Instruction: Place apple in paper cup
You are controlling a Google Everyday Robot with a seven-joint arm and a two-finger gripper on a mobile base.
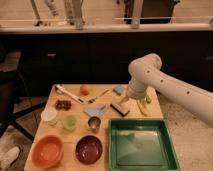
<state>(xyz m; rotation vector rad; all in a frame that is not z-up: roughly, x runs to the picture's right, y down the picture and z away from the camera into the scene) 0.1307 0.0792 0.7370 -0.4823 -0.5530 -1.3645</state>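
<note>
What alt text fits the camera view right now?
The robot's open gripper hovers over the right half of the wooden table, well apart from the apple lying near the back edge. The paper cup stands at the left edge, beside a pale green cup.

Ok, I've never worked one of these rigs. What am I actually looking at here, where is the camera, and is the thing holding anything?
The white jointed limb coming in from the right is the robot's single arm. At its end is the gripper, a two-finger claw. It hangs open above the right half of the wooden table, near a dark block and a banana, and it holds nothing. There is one camera, looking down on the table from its front side. Where it is mounted I cannot tell. The apple lies towards the back, left of centre. The paper cup stands at the left edge, beside a green cup and a metal cup. Nearest the camera are an orange bowl, a purple bowl and a green tray.
</note>
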